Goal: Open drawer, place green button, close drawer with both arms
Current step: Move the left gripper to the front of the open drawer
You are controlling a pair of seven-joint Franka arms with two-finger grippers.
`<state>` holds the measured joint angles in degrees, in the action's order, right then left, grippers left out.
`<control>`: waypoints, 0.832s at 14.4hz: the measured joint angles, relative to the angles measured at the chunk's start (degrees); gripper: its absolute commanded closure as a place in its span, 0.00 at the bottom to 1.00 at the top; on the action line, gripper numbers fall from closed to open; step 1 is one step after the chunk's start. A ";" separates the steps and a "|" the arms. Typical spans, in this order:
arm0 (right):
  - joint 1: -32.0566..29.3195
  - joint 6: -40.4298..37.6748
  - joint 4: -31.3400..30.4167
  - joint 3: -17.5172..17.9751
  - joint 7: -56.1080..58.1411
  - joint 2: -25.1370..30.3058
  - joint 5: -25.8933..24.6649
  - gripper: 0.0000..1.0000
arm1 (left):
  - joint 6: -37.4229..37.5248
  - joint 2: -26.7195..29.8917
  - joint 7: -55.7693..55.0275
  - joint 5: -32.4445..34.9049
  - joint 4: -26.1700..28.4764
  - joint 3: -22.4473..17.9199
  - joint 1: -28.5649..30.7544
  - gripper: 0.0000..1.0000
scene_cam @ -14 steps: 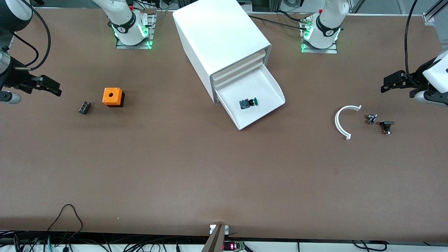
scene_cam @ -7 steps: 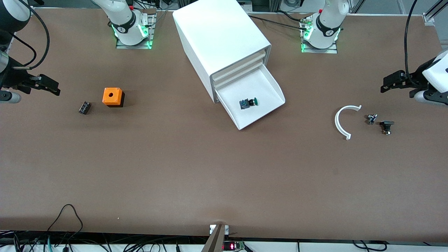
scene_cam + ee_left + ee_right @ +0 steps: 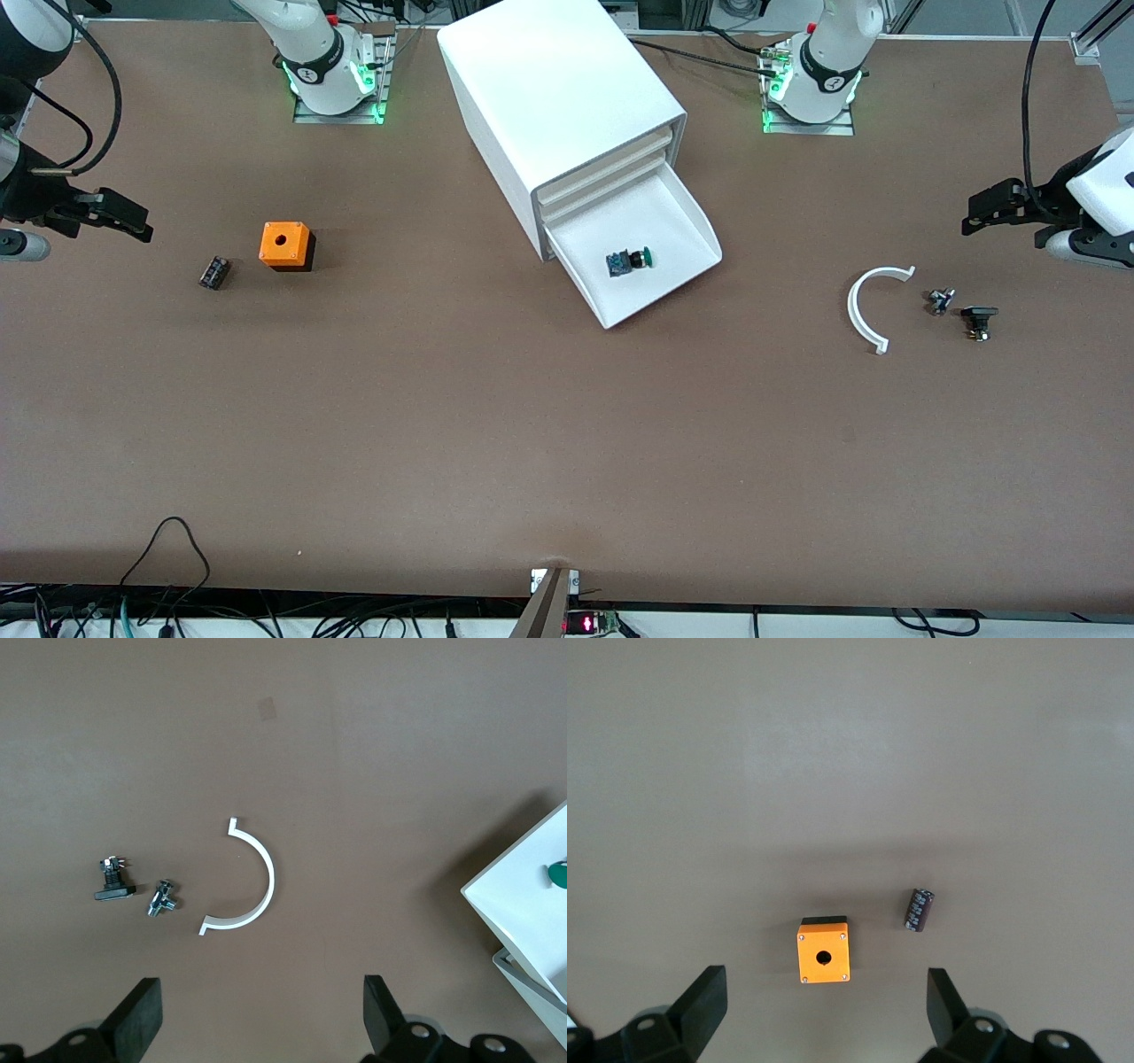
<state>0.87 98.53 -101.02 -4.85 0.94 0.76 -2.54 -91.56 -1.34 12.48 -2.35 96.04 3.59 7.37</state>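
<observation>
1. The drawer (image 3: 651, 257) stands pulled out from the bottom of the white cabinet (image 3: 558, 97), at upper centre of the front view.
2. The button (image 3: 630, 260) lies inside the drawer on its floor, green cap pointing toward the left arm's end of the table.
3. The left gripper (image 3: 257, 1028) waits with fingers spread wide, up above a white curved piece (image 3: 873, 306) and two small metal parts (image 3: 961, 310).
4. The right gripper (image 3: 824, 1023) hangs with fingers spread over the table near the orange cube (image 3: 285, 245) and a small black part (image 3: 213, 272).
</observation>
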 measured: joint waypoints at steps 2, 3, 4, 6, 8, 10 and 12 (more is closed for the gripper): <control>0.00 0.00 0.05 0.00 -0.02 0.01 0.00 0.00 | 0.00 -0.67 -0.61 -0.01 0.00 0.60 -0.29 0.00; 0.00 0.00 0.06 0.00 -0.03 0.01 0.01 0.00 | -0.35 -1.46 -2.78 -0.02 0.00 1.65 -0.54 0.00; 0.00 0.00 0.07 0.00 -0.03 0.01 0.01 0.00 | -1.30 -2.53 -6.45 -0.01 0.00 3.26 -0.92 0.00; 0.00 0.00 0.07 -0.01 -0.03 0.01 0.01 0.00 | -3.86 -5.09 -14.41 -0.01 0.04 6.42 -2.56 0.00; 0.00 0.00 0.07 -0.02 -0.03 0.01 0.01 0.00 | -7.36 -8.27 -19.70 0.00 0.15 8.38 -4.06 0.00; 0.01 -0.01 0.07 -0.01 -0.03 0.00 0.01 0.00 | -13.21 -12.42 -23.02 0.01 0.70 8.85 -5.40 0.00; 0.01 -0.03 0.06 -0.01 -0.03 -0.01 0.02 0.00 | -24.22 -15.89 -27.39 0.01 4.63 8.89 -7.79 0.00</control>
<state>0.89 98.50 -100.96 -4.86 0.91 0.76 -2.52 -115.79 -17.23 -14.90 -2.34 100.67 12.48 -0.43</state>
